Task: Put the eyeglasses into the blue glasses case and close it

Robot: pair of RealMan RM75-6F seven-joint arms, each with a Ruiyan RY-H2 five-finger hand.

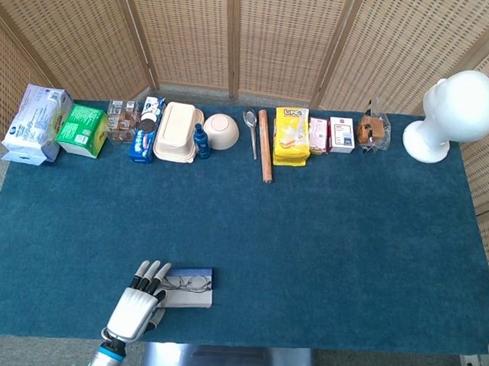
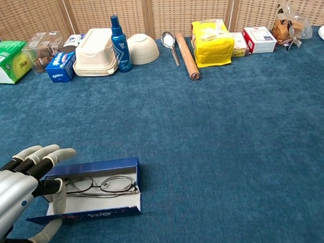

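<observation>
Eyeglasses (image 2: pixel 100 185) lie inside the open blue glasses case (image 2: pixel 95 207) on the bench, long axis running rightward from the left hand (image 2: pixel 12 201), whose thumb and index finger pinch the case's front wall at its left end; right hand unseen.

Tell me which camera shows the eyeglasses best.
Chest view: the eyeglasses lie close up inside the open blue glasses case, frames plainly visible. In head view the eyeglasses are a tiny faint outline.
</observation>
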